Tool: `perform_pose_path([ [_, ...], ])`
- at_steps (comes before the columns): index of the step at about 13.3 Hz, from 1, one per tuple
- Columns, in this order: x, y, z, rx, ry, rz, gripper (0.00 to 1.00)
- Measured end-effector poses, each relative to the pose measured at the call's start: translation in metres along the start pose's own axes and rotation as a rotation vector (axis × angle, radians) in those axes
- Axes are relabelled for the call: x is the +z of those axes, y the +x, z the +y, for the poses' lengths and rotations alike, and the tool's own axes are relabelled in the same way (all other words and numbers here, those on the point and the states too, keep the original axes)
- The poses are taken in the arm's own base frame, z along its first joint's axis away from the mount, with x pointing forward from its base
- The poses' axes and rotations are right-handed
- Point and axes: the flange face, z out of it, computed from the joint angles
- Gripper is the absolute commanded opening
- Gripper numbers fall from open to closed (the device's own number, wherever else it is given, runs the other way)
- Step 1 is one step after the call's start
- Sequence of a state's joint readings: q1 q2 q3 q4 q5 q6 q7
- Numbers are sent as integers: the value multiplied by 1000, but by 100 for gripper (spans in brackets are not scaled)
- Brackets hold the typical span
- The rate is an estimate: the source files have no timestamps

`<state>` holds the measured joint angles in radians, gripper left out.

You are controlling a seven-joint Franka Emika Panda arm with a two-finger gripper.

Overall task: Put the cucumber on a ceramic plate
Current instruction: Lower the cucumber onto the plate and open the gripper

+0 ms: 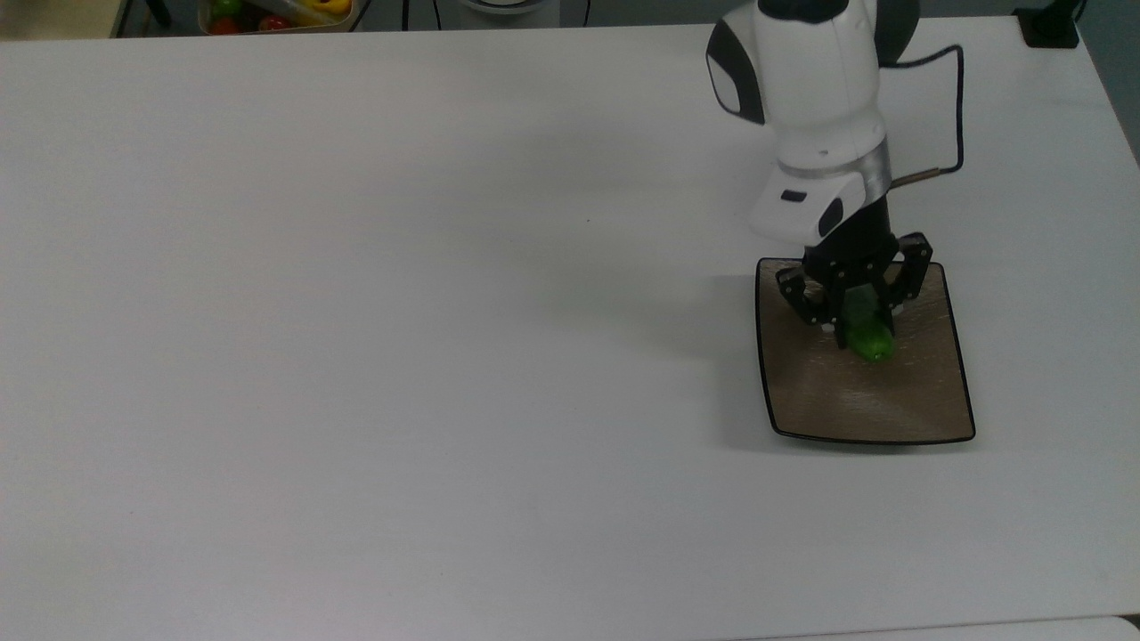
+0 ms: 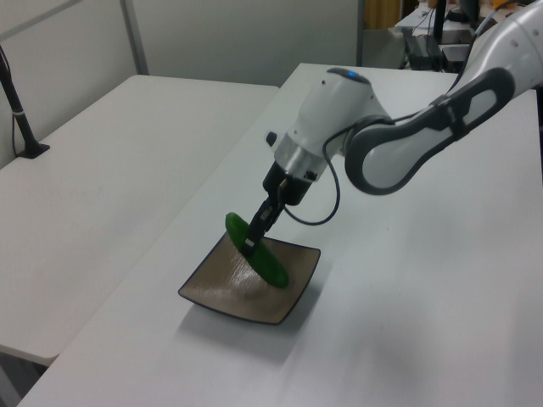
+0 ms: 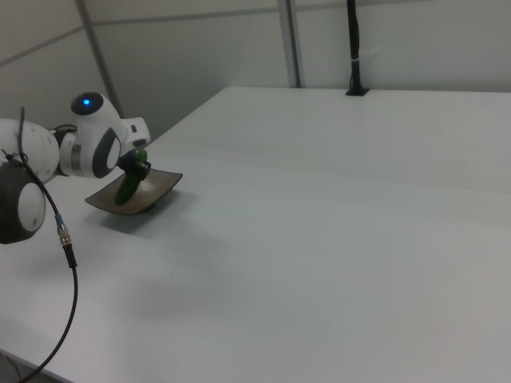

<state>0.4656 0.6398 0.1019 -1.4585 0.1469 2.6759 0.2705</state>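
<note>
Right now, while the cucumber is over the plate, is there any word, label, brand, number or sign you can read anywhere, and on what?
None: no readable text on the arm, the gripper, the cucumber, the plate or the white table.
The bin of coloured items at the top view's upper edge carries no lettering that can be made out.
</note>
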Motion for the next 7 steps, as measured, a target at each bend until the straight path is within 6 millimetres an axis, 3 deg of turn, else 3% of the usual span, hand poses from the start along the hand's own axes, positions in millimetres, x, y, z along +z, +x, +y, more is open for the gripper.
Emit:
perform_pose_path([
  [3,16,-2,4,3,1,11,59],
  [5,16,0,3,-7,0,18,74],
  [6,15,1,2,-10,0,21,98],
  [7,14,2,2,-10,0,23,100],
])
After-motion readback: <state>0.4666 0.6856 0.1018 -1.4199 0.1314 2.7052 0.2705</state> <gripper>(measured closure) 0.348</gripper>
